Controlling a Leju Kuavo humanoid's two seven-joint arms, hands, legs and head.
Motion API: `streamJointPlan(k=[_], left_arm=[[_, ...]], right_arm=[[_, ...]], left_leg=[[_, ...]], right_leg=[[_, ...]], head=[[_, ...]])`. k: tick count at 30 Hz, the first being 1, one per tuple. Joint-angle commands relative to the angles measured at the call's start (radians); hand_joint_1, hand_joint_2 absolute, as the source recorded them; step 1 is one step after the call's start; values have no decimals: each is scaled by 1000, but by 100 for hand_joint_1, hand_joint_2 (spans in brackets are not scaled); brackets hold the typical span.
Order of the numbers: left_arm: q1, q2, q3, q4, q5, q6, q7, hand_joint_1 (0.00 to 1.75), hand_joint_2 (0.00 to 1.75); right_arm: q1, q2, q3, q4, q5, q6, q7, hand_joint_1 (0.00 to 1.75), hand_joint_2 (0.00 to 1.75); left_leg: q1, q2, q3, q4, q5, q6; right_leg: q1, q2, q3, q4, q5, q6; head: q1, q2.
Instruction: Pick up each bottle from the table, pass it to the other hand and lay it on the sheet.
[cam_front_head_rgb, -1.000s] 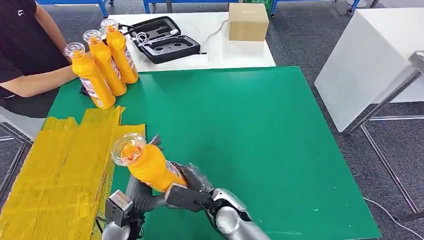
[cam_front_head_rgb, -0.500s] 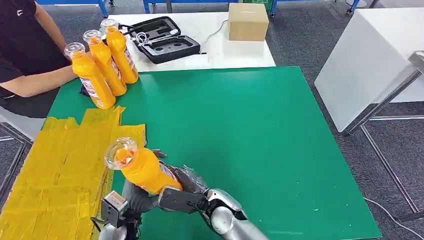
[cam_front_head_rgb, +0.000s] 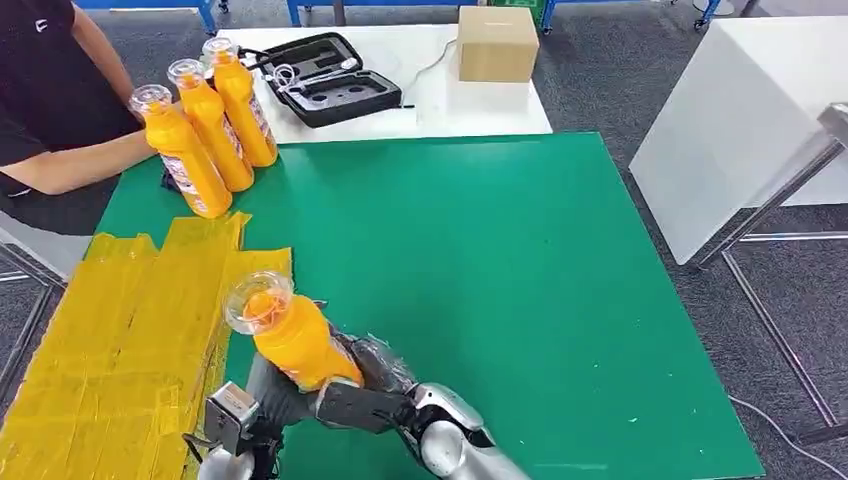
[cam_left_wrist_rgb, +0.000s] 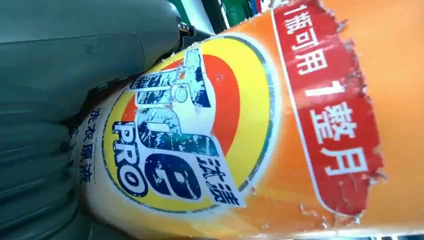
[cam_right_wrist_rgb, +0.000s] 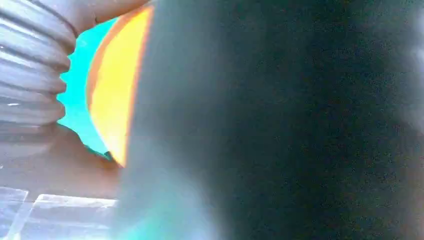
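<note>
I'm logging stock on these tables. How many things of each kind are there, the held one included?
Orange bottles: 4, three standing and one held by both hands
Black cases: 1
Cardboard boxes: 1
Yellow sheets: 1
Total: 7

Silver arm (cam_front_head_rgb: 455, 450); dark robot hand (cam_front_head_rgb: 365, 385); grey ribbed cover (cam_right_wrist_rgb: 30, 75).

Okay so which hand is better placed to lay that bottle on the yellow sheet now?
The left hand, probably. Both hands sit at the base of the held bottle, but the yellow sheet lies on the robot's left, right beside the left hand, while the right hand would have to reach across it.
</note>
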Motion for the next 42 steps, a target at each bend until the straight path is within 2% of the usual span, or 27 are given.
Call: streamJointPlan(k=[1,4,6,11,31,32,34,35,36,38,42], left_arm=[[-20,-2,44,-28,-15,13,15,175,175],[-22,-3,48,-27,-50,57,15,175,175],[-19,5,87,-91,-180,234,24,175,175],[-6,76,143,-160,-511,478,143,175,175],[-3,76,143,-149,-511,482,138,175,175],[-4,90,146,-135,-606,548,176,175,175],[-8,125,168,-99,-738,616,238,175,175],[-60,247,201,99,-1137,568,514,175,175],[-108,288,224,238,-1152,616,506,175,175],[-196,327,253,459,-1203,667,507,175,175],[-301,369,174,683,-1246,603,606,175,175]], right_arm=[[40,-57,-48,-123,-11,20,13,0,0],[49,-48,-67,-127,-18,6,-3,0,0],[87,-74,-124,-243,-41,-10,-38,0,0],[149,-133,-213,-429,-48,16,-65,0,0],[153,-130,-217,-427,-50,24,-69,0,0],[153,-137,-223,-433,-47,14,-76,0,0],[159,-156,-245,-457,-61,9,-85,0,0],[165,-197,-273,-485,-88,12,-102,0,0],[168,-206,-290,-495,-92,25,-111,0,0],[168,-205,-308,-497,-88,50,-125,0,0],[147,-206,-294,-477,-84,59,-130,0,0]], left_leg=[[0,1,0,0,0,0],[0,1,0,0,0,0],[0,1,0,0,0,-1],[1,1,-1,1,0,-1],[0,2,1,0,0,-1],[0,2,1,0,0,-1],[0,2,1,-1,0,0],[0,3,2,-1,0,-1],[-1,2,3,-3,1,-1],[-1,0,5,-6,3,-1],[0,2,3,-2,2,-1]], right_leg=[[0,-1,0,0,0,0],[0,-1,0,0,0,0],[1,-1,0,0,0,0],[1,-1,-1,1,0,0],[1,0,1,-1,0,-1],[1,0,1,-1,0,0],[0,0,1,-1,0,0],[0,0,1,-1,0,-1],[0,0,3,-2,1,-1],[-1,-2,5,-4,1,-1],[0,-1,1,-1,1,-1]], head=[[0,0],[0,0],[0,0],[0,0],[0,0],[0,0],[0,0],[0,0],[0,0],[0,0],[0,0]])
